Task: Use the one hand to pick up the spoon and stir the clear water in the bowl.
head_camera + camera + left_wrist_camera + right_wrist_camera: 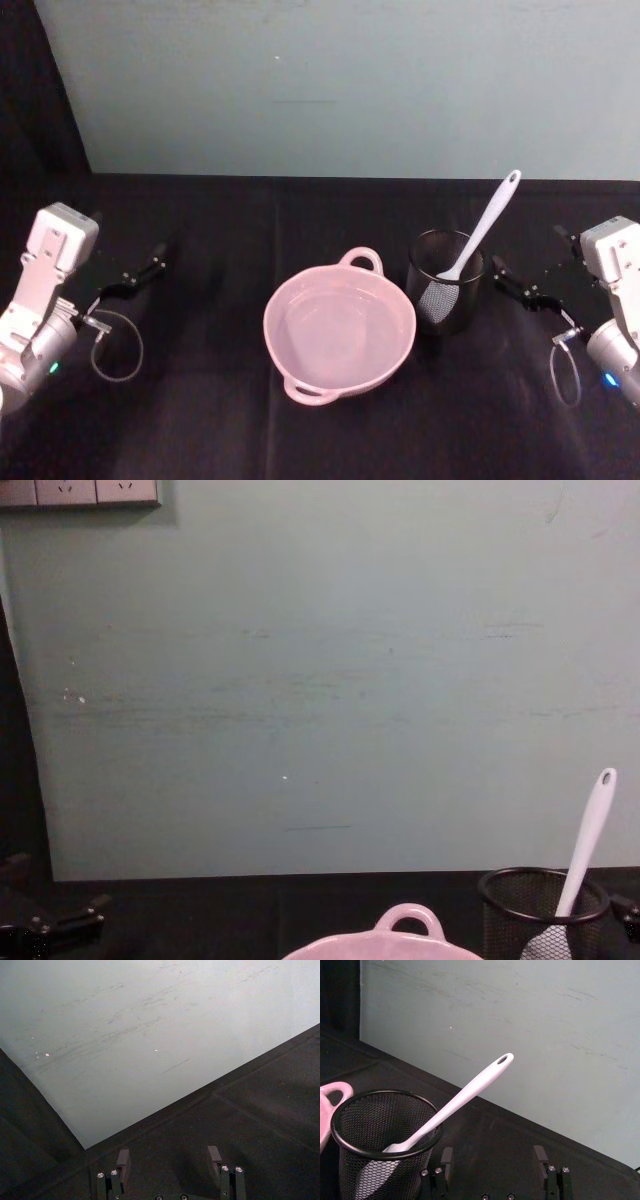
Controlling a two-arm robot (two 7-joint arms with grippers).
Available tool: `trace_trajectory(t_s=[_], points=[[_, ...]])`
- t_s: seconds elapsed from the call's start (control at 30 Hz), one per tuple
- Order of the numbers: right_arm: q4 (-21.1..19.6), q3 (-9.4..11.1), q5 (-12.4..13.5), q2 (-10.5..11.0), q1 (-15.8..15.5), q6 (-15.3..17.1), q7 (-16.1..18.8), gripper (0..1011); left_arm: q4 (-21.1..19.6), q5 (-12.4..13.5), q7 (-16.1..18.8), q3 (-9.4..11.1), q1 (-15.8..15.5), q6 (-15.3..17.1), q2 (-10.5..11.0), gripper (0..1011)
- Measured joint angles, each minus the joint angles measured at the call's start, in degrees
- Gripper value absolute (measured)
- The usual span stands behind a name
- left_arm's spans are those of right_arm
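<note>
Firstly, head view: slim white plastic spoon (483, 228) stands head-down in the black wire-mesh cup (440, 305), with its handle leaning up past the rim. The wide pale pink bowl (362, 258) of clear water sits just left of the cup. The black right gripper (503, 272) hangs just right of the cup. The left gripper (155, 260) is parked far left of it.

Left wrist view: left gripper's fingers (123, 1160) apart, holding nothing, over the black table (270, 1110).

Right wrist view: right gripper's fingers (540, 1155) spread, empty, close to the cup. The free handle and its oval hole show plainly, where the head view flattens them.

Chest view: shows how far the handle rises above the cup rim.

Judgement: the spoon looks light, stiff and smooth, so likely slippery. Grasp mid-handle above the rim and lift straight, or the light cup may tip.
</note>
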Motion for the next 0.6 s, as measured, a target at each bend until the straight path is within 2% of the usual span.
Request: trace_trajectory(t_s=[0.6], points=[[0.0,0.0,0.0,0.0,0.0,0.0,0.0,1002,0.0,0.0,0.0,0.0,0.0,0.0,0.0,1005]])
